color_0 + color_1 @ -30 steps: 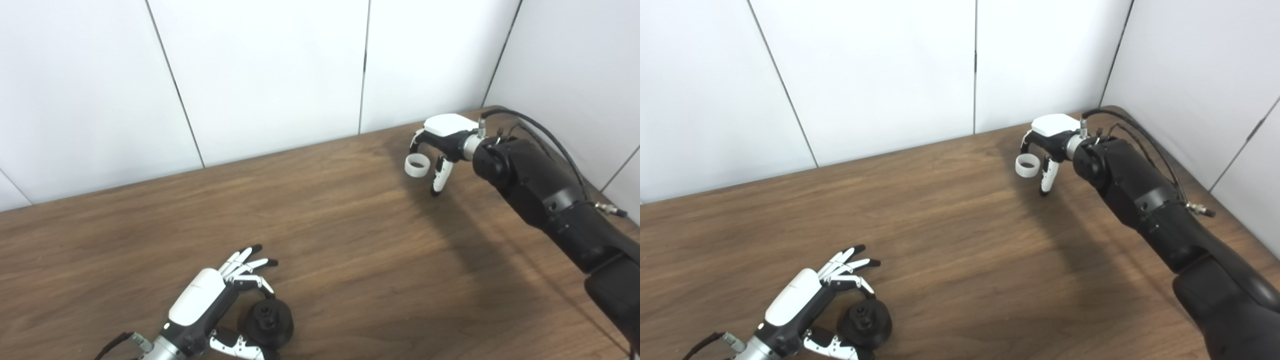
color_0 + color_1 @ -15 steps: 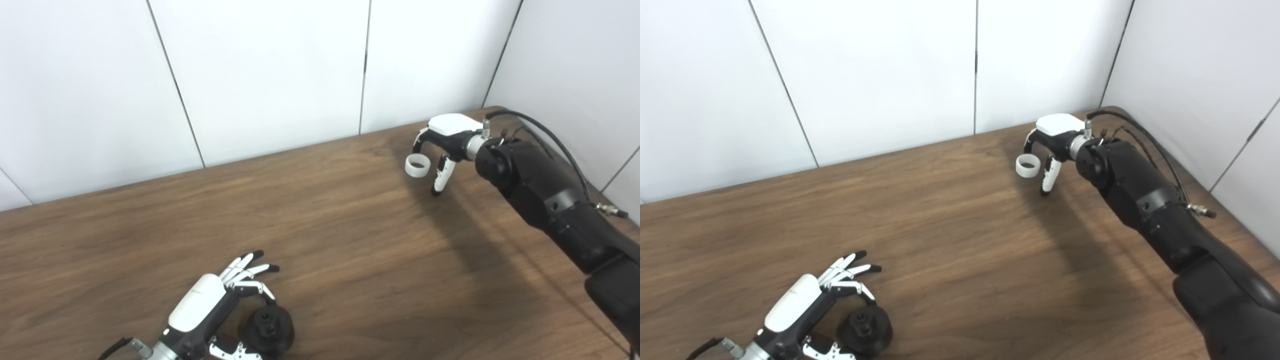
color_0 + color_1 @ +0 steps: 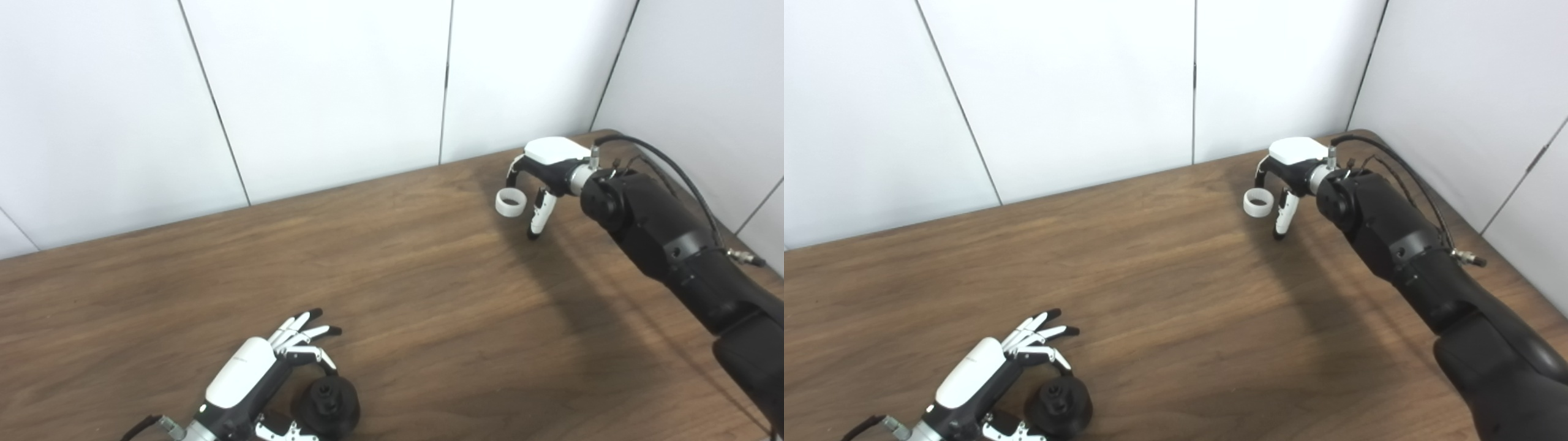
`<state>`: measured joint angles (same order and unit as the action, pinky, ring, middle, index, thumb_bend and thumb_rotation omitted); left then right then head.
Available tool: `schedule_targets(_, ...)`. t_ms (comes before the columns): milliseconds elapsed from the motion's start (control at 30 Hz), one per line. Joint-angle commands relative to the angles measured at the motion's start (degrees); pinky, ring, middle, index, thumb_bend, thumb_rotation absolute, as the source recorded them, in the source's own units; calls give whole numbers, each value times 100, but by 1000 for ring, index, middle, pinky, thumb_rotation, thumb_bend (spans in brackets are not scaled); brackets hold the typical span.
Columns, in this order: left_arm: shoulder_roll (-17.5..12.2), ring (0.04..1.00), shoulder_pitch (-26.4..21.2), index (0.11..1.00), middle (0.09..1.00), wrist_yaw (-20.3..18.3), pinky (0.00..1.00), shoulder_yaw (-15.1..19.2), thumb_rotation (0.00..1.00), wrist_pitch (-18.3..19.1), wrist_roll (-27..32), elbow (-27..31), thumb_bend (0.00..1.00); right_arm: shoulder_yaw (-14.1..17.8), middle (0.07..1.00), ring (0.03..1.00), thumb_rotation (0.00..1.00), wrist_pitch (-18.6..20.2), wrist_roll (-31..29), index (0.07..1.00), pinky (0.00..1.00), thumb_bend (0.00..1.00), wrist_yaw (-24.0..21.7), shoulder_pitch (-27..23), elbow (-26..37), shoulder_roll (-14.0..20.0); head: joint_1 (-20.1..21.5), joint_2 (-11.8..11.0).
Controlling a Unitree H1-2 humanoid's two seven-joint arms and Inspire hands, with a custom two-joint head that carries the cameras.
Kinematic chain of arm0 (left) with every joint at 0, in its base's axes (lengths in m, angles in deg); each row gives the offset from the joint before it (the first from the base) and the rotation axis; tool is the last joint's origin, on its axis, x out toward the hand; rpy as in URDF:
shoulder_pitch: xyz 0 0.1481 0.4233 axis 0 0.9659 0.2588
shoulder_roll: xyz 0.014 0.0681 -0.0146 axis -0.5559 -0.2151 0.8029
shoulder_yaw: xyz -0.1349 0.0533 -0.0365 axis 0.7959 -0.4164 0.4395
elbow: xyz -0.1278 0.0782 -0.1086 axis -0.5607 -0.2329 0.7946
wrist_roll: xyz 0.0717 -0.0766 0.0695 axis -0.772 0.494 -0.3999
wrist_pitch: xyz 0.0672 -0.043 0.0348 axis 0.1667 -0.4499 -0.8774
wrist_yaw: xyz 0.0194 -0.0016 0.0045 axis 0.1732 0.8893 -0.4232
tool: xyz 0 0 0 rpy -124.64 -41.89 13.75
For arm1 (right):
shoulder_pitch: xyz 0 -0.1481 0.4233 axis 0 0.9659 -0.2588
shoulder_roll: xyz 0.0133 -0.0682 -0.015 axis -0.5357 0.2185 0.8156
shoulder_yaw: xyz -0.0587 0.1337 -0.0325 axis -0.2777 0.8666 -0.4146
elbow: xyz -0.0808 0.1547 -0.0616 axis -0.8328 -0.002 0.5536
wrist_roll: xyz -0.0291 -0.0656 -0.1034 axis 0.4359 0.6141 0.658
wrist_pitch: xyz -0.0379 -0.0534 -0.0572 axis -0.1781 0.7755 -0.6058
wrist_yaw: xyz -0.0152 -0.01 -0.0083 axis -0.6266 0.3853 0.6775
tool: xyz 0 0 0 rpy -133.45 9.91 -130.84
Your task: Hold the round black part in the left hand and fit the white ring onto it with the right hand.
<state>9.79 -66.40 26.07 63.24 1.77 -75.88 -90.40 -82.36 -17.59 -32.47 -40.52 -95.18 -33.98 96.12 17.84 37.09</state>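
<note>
Left hand (image 3: 245,386): glossy white back shell, white fingers (image 3: 300,334) with black tips, black palm frame, silver wrist collar, thin black cable at wrist. Right hand (image 3: 542,174): same white shell, white-and-black thumb, silver wrist ring. Right arm (image 3: 667,251): bulky matte black housings, round joint cap, small screws, black cable (image 3: 667,162) looping along top, silver connector plug near elbow.
</note>
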Motion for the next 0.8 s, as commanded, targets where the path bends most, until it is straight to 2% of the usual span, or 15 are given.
schedule_targets(0, 34, 1000, 204, 483, 878, 84, 1000, 0, 53, -29, 48, -19, 524, 13, 885, 971, 167, 4, -7, 666, 944, 808, 168, -202, -13, -34, -5, 8)
schedule_targets(233, 99, 1000, 248, 483, 882, -2, 1000, 76, 52, -25, 29, 29, 524, -5, 882, 974, 157, -14, -46, 657, 959, 803, 199, -215, -76, -71, -42, 14)
schedule_targets(267, 109, 1000, 252, 483, 881, -8, 1000, 84, 52, -27, 25, 29, 524, -9, 875, 973, 147, -28, -46, 610, 958, 746, 226, -222, -110, -81, -53, 9)
schedule_targets(300, 117, 1000, 256, 483, 881, -7, 1000, 90, 52, -27, 18, 26, 524, -26, 867, 970, 143, -61, -23, 552, 957, 638, 286, -234, -159, -89, -53, 9)
schedule_targets(367, 128, 1000, 265, 483, 879, -9, 1000, 99, 53, -25, 7, 25, 524, -58, 843, 954, 138, -150, 12, 502, 945, 548, 413, -250, -244, -90, -68, 15)
schedule_targets(500, 147, 1000, 287, 483, 879, -40, 1000, 121, 53, -19, -18, 49, 524, -74, 808, 938, 133, -320, 28, 487, 958, 526, 643, -258, -380, -91, -92, 27)
schedule_targets(767, 192, 1000, 289, 483, 881, -54, 1000, 170, 53, -18, -22, 45, 524, -72, 812, 953, 135, -227, 20, 484, 1000, 525, 618, -265, -344, -76, -100, 32)
